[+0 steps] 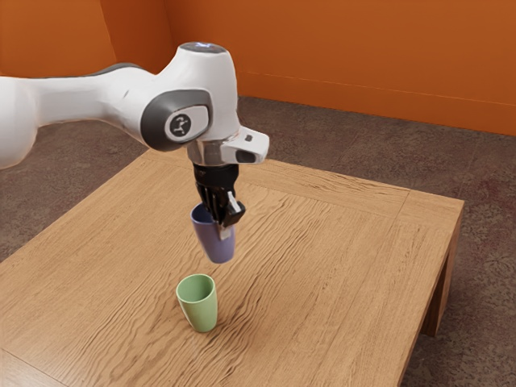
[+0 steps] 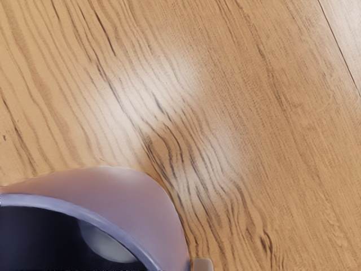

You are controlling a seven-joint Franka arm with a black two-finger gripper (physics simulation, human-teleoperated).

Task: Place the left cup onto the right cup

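The arm [image 1: 97, 101] is reaching in from the exterior view's left and holding its gripper [image 1: 221, 222] above the wooden table [image 1: 347, 266]. The black fingers are clamping the rim of the blue cup [image 1: 216, 243], one inside the mouth and one outside the wall. That cup is hanging in the air, clear of the tabletop, with its mouth facing up. The green cup [image 1: 197, 302] is standing upright on the table just below it, nearer the camera, and the two are not touching. In the wrist view, the blue cup's rim and dark inside [image 2: 113, 197] are sitting close under the hand, with the wood grain of the table [image 2: 225, 84] lying beyond.
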